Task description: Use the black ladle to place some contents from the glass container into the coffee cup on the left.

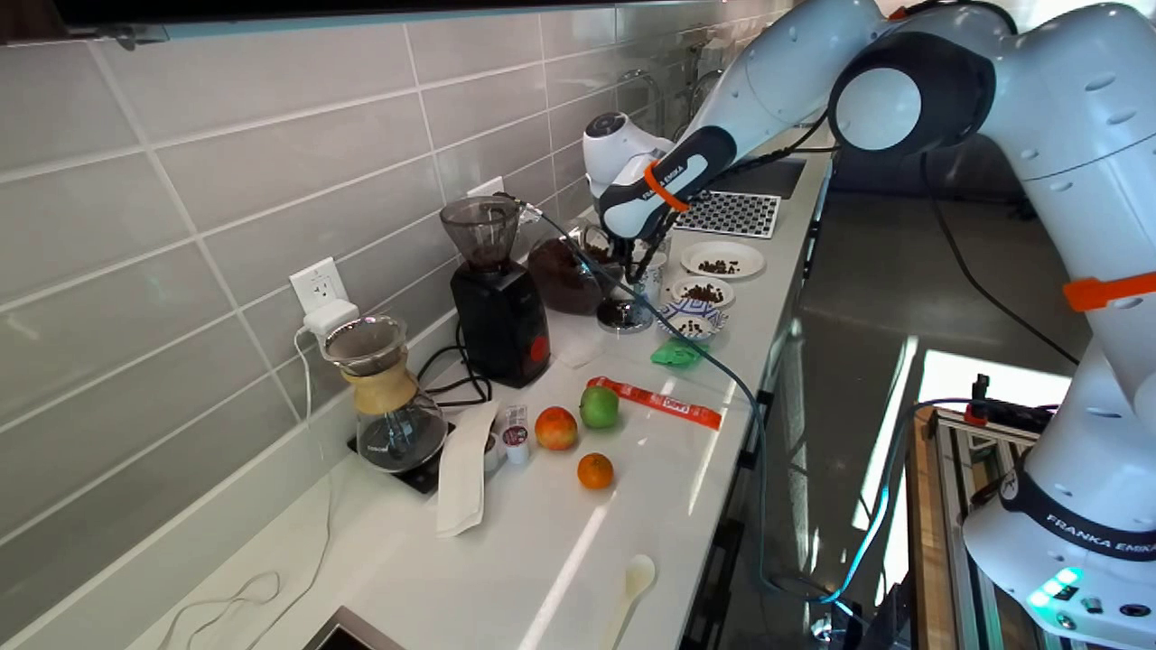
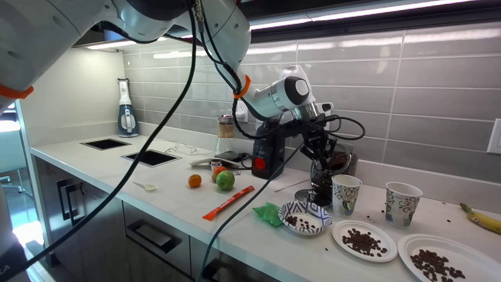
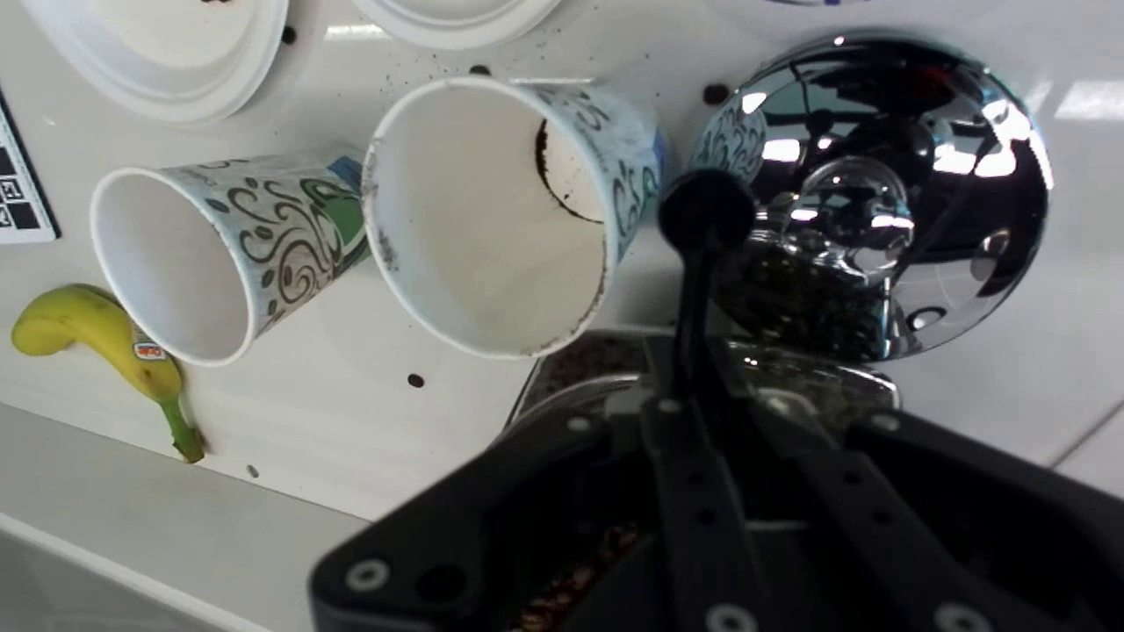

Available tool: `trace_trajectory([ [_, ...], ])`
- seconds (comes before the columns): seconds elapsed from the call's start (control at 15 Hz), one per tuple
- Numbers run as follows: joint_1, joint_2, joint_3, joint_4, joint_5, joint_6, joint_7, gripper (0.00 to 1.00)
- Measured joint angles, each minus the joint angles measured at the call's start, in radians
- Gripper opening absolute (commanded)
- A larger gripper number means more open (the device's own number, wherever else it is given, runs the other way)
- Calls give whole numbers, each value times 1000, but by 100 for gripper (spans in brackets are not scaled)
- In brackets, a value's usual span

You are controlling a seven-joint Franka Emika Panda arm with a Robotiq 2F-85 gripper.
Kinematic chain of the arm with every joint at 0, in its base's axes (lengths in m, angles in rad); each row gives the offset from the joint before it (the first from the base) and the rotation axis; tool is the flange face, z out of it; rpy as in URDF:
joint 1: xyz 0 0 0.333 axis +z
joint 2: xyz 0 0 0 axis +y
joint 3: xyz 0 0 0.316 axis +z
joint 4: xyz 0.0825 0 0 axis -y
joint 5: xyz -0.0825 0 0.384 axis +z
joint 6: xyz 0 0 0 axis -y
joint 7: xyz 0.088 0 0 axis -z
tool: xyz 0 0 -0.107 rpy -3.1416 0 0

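The gripper has its fingers together on the handle of the black ladle, whose round bowl sticks out past the fingertips. The glass container sits on the counter, its dark contents showing through the glass. The coffee cup on the left stands upright just beside the container; a second coffee cup stands farther from the container, beyond that cup. A shiny dome, probably the lid, lies near the container, and a coffee grinder stands on the container's opposite side from the cups.

In the wrist view the bowl shows just out from the container, between the left cup and the dome; its height over the counter is hard to judge. The step in hand looks like the transfer itself, with the tool gripped and working close to the container. Whether the bowl is loaded cannot be told, as it reads as plain black. Inside the left cup only some dark specks show.

If the bowl is full, the next move calls for shifting it level, away from the container, until it is over the left cup's mouth, then tipping it. If not, it should go into the container to scoop.
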Motion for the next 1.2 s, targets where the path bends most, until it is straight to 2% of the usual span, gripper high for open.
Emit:
trace_trajectory([
  [0.4,-2,-33,-8,-51,49,67,46,2],
  [0.8,4,-99,-13,-117,54,70,69,2],
  [1.2,43,-182,-36,-220,41,70,118,2],
])
